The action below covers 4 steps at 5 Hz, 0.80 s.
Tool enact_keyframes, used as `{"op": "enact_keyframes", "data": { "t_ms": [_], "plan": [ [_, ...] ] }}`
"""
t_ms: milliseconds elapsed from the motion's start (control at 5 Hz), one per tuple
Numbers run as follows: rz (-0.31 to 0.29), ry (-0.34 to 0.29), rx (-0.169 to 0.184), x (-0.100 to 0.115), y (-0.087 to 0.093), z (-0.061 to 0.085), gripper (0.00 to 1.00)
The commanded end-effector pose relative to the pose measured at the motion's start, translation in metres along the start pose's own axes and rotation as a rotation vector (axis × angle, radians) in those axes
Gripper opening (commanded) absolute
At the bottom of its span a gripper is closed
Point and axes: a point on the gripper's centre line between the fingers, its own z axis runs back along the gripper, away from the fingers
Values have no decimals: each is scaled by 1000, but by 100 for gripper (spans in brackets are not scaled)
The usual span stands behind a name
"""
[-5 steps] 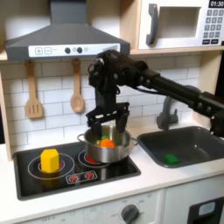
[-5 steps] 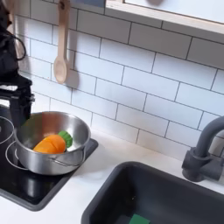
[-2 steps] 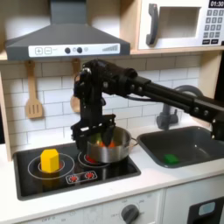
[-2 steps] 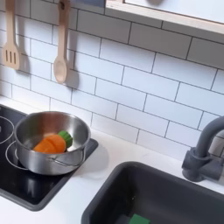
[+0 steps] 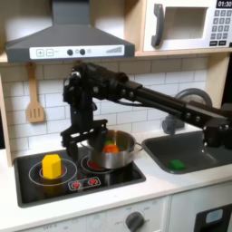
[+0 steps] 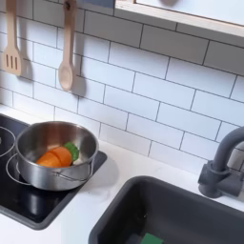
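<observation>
In the first exterior view my gripper (image 5: 78,141) hangs open just above the black stovetop (image 5: 36,188), with nothing between its fingers. It sits at the left rim of a steel pot (image 5: 116,153) on the right burner. The pot holds an orange piece (image 5: 110,148) with something green beside it. A yellow block (image 5: 52,166) stands on the left burner, to the gripper's lower left. The second exterior view shows the pot (image 6: 38,173) close up, with the orange piece (image 6: 57,157) and a green piece (image 6: 72,150) inside.
A dark sink (image 5: 201,149) with a green item (image 5: 177,164) lies to the first exterior view's right, a faucet (image 6: 223,167) behind it. A wooden spatula (image 5: 34,96) and spoon (image 6: 66,50) hang on the tiled wall. Hood (image 5: 63,41) and microwave (image 5: 186,25) sit overhead.
The gripper has swung left, from above the pot to beside its left rim, and has left the second exterior view. The pot and its contents have stayed put.
</observation>
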Motion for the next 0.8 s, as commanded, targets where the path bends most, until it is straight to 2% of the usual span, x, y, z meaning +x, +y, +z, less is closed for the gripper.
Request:
{"op": "enact_keyframes", "data": {
  "t_ms": [0, 400, 600],
  "plan": [
    [27, 14, -14, 16, 26, -6, 100],
    [52, 26, -22, 35, 42, -16, 100],
    [56, 36, 2, 42, 42, -23, 100]
  ]
}}
